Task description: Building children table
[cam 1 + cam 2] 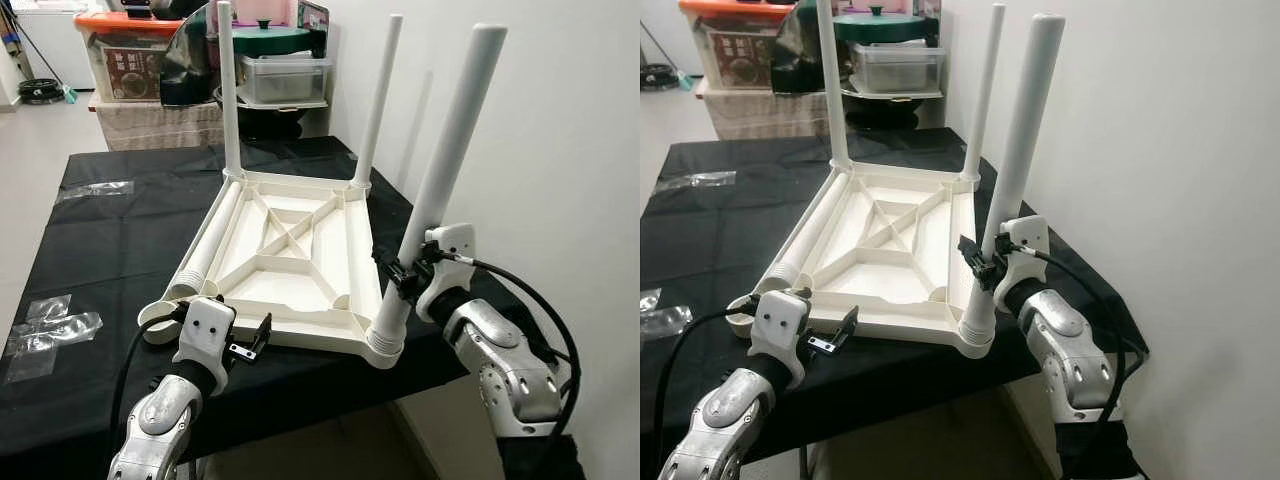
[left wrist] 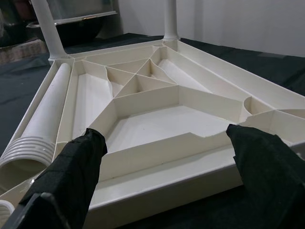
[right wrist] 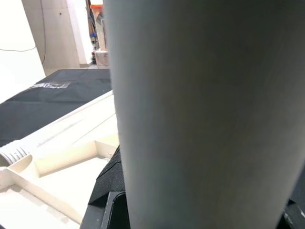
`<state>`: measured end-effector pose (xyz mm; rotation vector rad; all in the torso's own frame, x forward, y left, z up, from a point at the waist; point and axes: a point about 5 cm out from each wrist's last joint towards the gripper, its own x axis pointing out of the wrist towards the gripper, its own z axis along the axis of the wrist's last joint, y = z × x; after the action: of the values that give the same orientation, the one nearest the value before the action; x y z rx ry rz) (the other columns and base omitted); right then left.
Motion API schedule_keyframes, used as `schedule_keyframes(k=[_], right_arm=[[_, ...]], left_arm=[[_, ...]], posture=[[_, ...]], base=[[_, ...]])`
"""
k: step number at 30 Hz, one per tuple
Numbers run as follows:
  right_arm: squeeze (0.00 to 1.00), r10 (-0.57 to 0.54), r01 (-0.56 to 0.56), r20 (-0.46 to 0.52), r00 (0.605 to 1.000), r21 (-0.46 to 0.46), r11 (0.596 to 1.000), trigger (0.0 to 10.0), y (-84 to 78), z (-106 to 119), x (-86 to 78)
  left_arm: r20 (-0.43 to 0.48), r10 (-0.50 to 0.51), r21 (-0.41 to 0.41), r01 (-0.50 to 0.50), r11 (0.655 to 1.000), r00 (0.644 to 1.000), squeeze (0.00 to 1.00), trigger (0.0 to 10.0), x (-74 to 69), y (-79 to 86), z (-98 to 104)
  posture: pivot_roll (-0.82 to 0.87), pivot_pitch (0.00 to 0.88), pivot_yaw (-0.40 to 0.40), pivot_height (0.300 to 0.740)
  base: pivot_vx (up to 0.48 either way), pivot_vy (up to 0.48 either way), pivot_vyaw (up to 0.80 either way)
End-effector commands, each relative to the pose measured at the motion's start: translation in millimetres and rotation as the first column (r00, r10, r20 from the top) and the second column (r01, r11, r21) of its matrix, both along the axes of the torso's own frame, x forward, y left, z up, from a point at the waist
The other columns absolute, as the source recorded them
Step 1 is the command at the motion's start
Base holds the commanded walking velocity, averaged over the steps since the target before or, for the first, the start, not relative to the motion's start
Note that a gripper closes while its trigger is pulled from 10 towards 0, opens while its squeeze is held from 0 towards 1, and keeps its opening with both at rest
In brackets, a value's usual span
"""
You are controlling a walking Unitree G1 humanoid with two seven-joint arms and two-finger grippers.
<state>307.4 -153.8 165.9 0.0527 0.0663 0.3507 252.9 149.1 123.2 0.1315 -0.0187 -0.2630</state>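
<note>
So the cream plastic ribbed tabletop (image 1: pixel 290 265) is lying upside down on the black-cloth-covered bench (image 1: pixel 110 250), toward the bench's right and near edges, with three white plastic tube legs already standing up from its corners. The right gripper (image 1: pixel 403 272) is clamping the near-right leg (image 1: pixel 440 190) low down, just above its threaded collar at the bench's near right corner; that leg's long axis is running nearly vertical but leaning a bit right and away from the tabletop, so I'd guess it's still being screwed or seated in. The fourth loose white leg (image 1: pixel 205 245) is lying flat along the tabletop's left rim, long axis running front to back, ribbed threaded end pointing toward the robot and sitting just by the empty near-left corner socket (image 1: pixel 158 322). The left gripper (image 1: pixel 250 345) is hovering at the near edge with its fingers spread wide, holding nothing, and it's clearly the nearer arm to that loose leg, which lies just left of it and slightly beyond.
</note>
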Motion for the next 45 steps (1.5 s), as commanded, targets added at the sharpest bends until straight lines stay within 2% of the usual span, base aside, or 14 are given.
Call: schedule_keyframes(k=[1,45], right_arm=[[0.00,-0.059,0.049,-0.235,0.970,-0.048,0.998,10.0,-3.4,-51.6,-7.5],[0.00,-0.087,0.074,-0.188,0.978,-0.072,0.995,10.0,-9.7,-41.2,1.6]], left_arm=[[-0.007,0.005,0.020,-0.005,1.000,1.000,0.00,10.0,-0.3,2.0,-2.1],[-0.020,-0.003,0.014,0.004,1.000,1.000,0.00,10.0,-3.5,-5.3,-7.7]], posture=[[0.02,0.000,-0.061,0.740],[0.02,0.000,-0.074,0.740]], base=[[0.000,0.000,0.00],[0.000,0.000,0.00]])
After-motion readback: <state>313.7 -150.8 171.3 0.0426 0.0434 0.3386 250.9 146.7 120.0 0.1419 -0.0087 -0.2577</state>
